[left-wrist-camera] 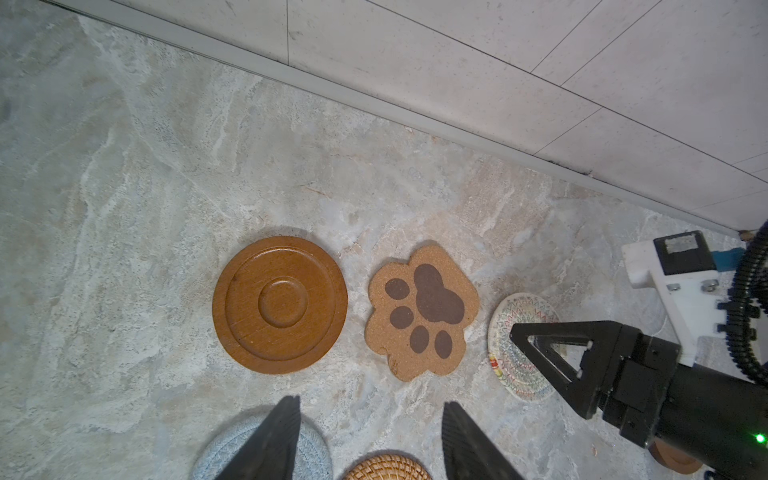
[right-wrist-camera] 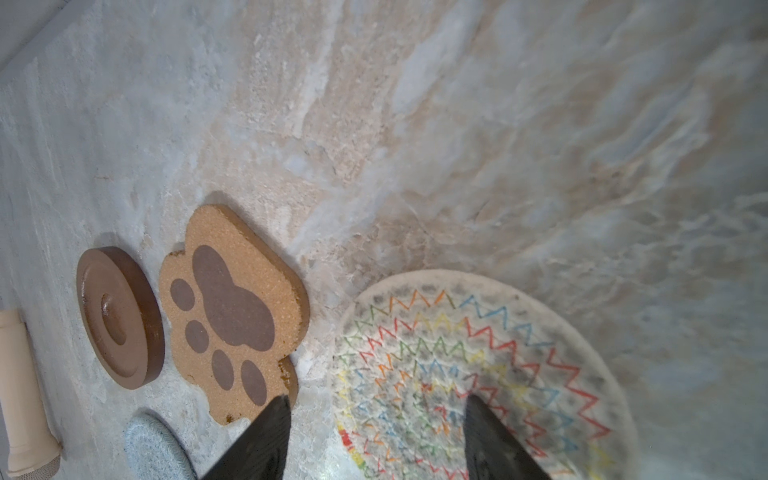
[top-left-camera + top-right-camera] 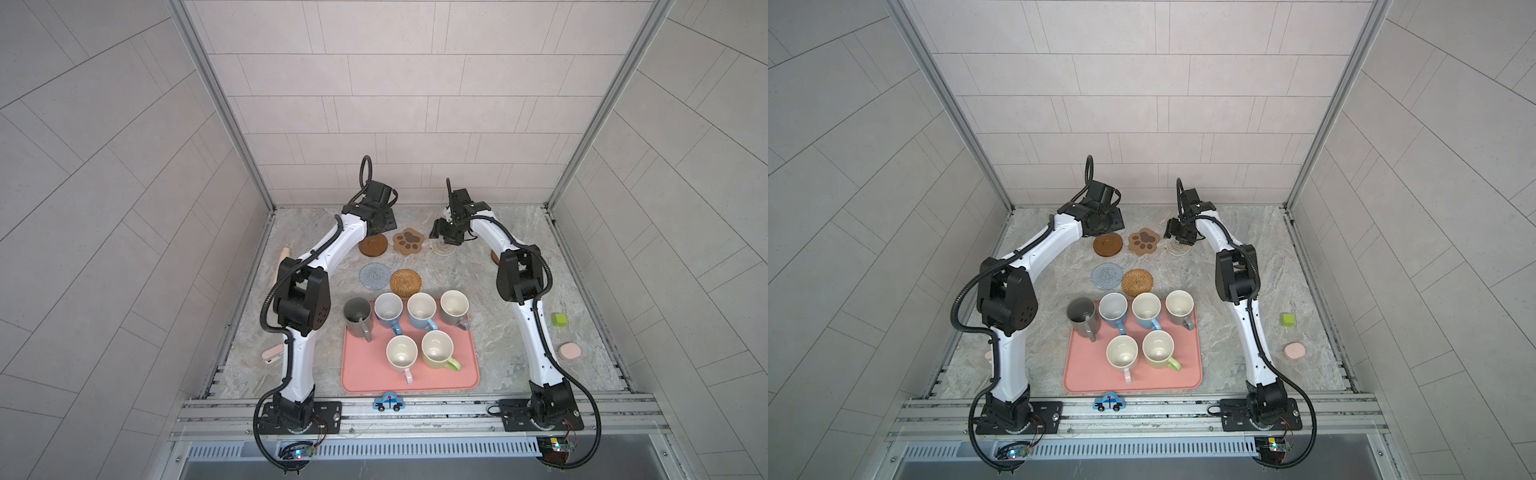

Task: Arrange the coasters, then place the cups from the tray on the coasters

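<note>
While open and empty, right hand [image 2: 376, 401] just over the cream woven coaster [image 2: 498, 332]

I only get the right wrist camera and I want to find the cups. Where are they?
Observer: The cups stand clustered at the pink tray, none on a coaster.
Operator: Is any coaster hiding from me?
Observer: Yes, a golden rattan coaster lies beside the grey-blue coaster, just beyond the tray.
Operator: What's the other arm doing?
Observer: The left tool hangs open near the brown disc, holding nothing.
</note>
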Tool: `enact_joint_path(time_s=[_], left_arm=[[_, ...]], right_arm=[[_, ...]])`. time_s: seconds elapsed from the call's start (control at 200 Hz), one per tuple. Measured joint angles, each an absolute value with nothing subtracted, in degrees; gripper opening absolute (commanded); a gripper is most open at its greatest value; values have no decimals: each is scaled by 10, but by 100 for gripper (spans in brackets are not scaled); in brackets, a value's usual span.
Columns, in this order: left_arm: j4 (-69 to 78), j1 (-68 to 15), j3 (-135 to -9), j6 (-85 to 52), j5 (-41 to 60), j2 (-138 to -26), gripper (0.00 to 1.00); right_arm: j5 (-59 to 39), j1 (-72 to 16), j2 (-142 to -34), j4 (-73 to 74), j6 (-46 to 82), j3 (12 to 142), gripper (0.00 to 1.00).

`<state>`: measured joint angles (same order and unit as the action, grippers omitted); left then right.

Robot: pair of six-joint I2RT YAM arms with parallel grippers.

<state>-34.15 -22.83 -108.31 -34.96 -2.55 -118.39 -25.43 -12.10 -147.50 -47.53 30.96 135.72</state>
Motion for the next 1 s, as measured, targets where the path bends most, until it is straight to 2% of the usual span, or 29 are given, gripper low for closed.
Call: enact_joint_path(time_s=[0.996], left_arm=[[-340, -228, -1076, -350, -26, -1169, 61]], right_arm=[[-265, -121, -1481, -472, 344, 1370, 68]])
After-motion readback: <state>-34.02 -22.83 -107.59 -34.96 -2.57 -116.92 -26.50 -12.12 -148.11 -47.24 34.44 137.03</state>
